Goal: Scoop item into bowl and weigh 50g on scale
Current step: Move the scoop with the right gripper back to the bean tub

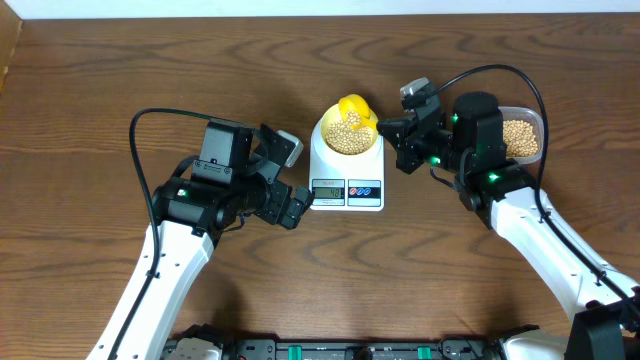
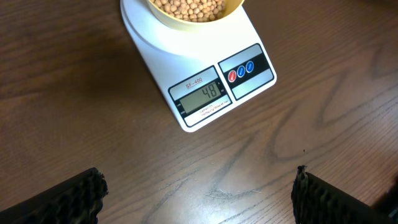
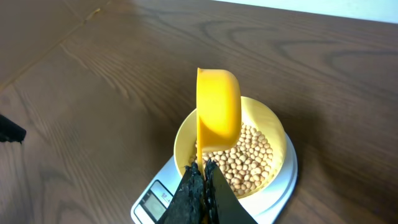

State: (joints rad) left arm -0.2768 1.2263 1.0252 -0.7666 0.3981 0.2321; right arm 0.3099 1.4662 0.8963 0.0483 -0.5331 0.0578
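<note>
Tan beans point(image 3: 249, 158) lie in the pale yellow bowl point(image 3: 277, 134), and the bowl sits on the round top of the white scale point(image 2: 205, 74), which stands about in the middle of the surface point(image 1: 120, 60), a little toward its far edge. The right pincer point(image 3: 202, 183) is pressed together on the handle of a bright yellow scoop point(image 3: 217, 106) and holds it above the far rim of the bowl, tipped up steeply. The hollow side of the scoop is turned away from the wrist camera, so I cannot tell if any beans remain in it. The left pincer point(image 2: 199, 205) has its fingers wide apart and holds nothing; it hangs over bare wood just left of the scale. The display point(image 2: 202, 94) seems to read 48, so I judge the step in hand is the fine topping-up to the target weight. The next move, I think, calls for only very few beans. The scoop should take a small amount from the clear tub point(image 1: 522, 135) toward the right edge and let it fall slowly, because a full scoop would pass the target.
</note>
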